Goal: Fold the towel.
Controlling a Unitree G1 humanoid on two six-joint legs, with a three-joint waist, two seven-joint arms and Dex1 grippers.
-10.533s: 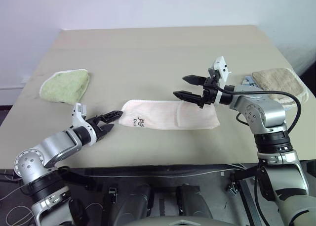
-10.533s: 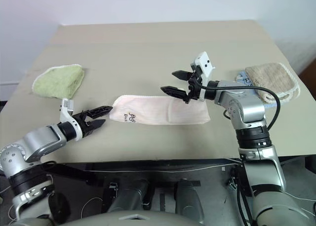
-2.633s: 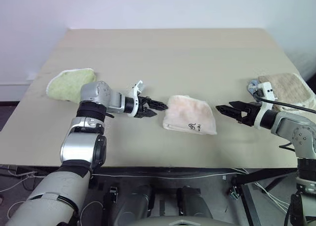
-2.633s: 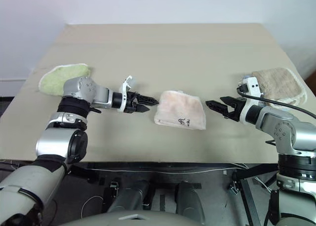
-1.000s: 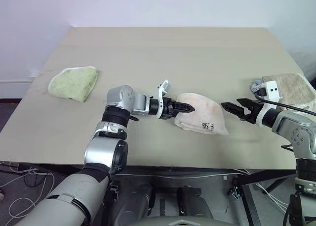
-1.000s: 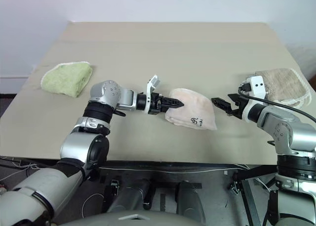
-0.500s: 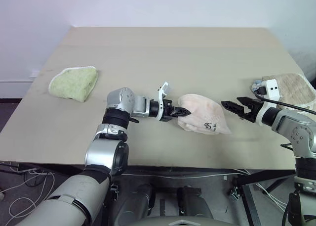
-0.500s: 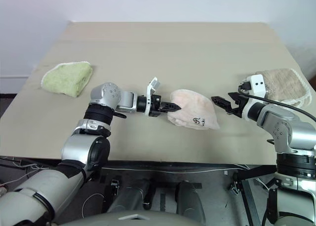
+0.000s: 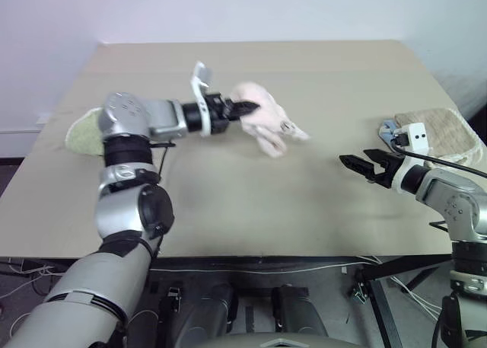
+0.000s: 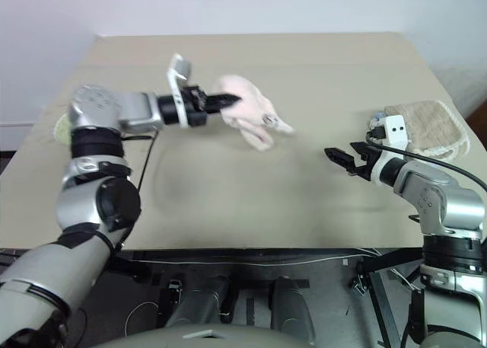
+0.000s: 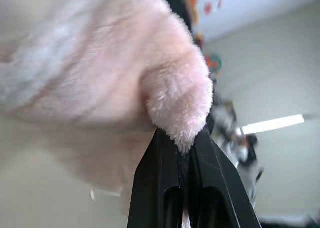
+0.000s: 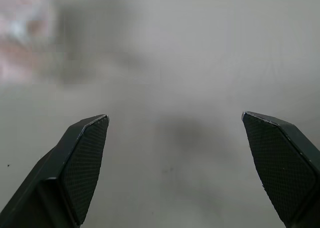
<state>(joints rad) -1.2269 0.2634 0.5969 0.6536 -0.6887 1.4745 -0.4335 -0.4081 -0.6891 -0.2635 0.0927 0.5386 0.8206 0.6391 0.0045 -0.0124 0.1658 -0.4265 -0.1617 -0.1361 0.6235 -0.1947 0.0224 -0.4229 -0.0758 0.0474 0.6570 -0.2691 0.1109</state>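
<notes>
Right gripper [image 9: 358, 162]: it hovers nearest the table's front edge, fingers spread wide apart and holding nothing; bare tabletop lies between them in the right wrist view.
Table [image 9: 251, 203]: beige top, bare in the stretch between the two grippers.
Beige-tan towel [image 9: 449, 132]: it lies just behind the right gripper's wrist, at the table's right edge, untouched.
Left gripper [image 9: 245, 106]: farther back and well apart from the right gripper, its fingers are pressed together on a fold of the towel; the left wrist view shows pink pile pinched between the two black fingers [image 11: 157, 188].
Towel [image 9: 262, 119]: it hangs bunched from the left gripper's tips, lifted clear of the table, its loose part drooping just past and below those tips.
Light green towel [image 9: 80, 135]: it lies behind the left arm at the table's left edge, largely hidden.
Step in hand: judged as carrying the gathered towel up off the table, likely to put it away, folded, at the table's far left.
Next move: it probably calls for swinging the cloth far to the left, away from the idle right gripper, before letting go.
Writing: a small dark mark shows on the hanging cloth, too blurred to read.
</notes>
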